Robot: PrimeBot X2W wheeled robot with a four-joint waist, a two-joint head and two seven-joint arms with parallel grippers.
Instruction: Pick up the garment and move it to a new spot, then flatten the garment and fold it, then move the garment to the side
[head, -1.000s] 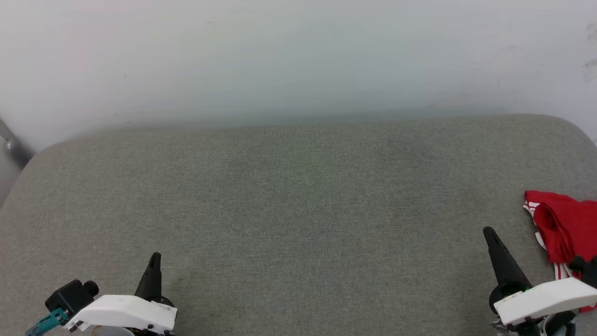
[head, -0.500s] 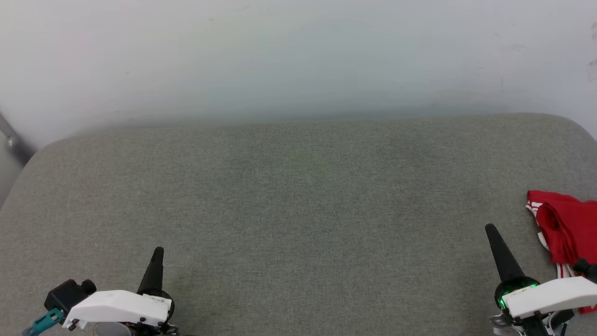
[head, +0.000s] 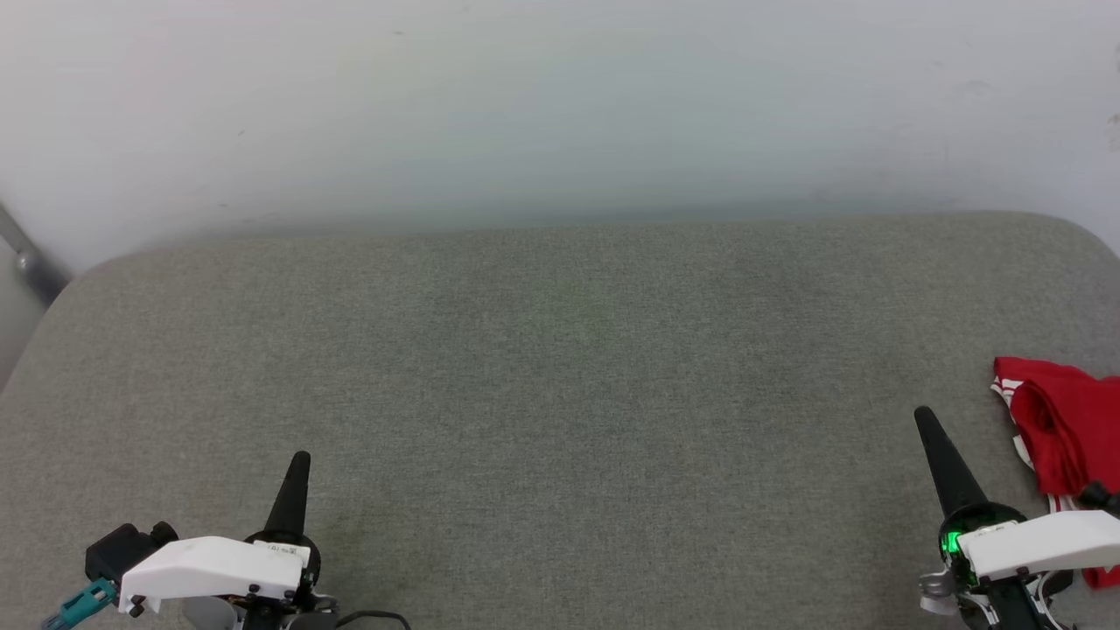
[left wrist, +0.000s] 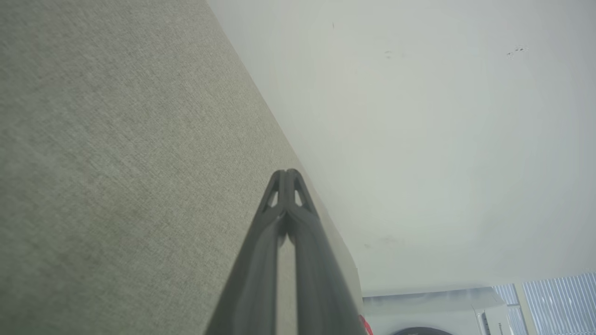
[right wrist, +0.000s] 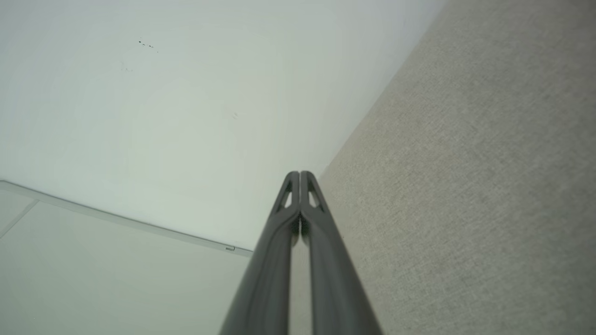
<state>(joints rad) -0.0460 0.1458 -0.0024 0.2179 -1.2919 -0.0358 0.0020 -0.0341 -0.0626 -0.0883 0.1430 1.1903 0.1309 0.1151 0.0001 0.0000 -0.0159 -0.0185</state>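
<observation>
Pointing up the head view from the lower left, the left gripper (head: pixel 300 458) has its two long dark fingers pressed together into one thin spike, with nothing between them. The left wrist view confirms it: the fingertips (left wrist: pixel 282 176) meet at the end. Behind them sits the white wrist housing (head: pixel 214 567), lying roughly level and low over the grey padded surface (head: pixel 560 376), with a teal connector (head: pixel 83 604) at its outer end.

At the lower right, the right gripper (head: pixel 921 413) is closed and empty as well, its tips touching in the right wrist view (right wrist: pixel 300 175). Its fingers lean slightly toward the left of the head view, and a green light (head: pixel 952 542) glows at their base beside the white forearm shell (head: pixel 1041 542), which angles off toward the right edge.

The garment (head: pixel 1063 424) lies bunched on the surface near the right edge, just beside the right wrist, red with white striped trim showing, partly cut off by the frame. A pale wall (head: pixel 560 105) rises behind the surface.
</observation>
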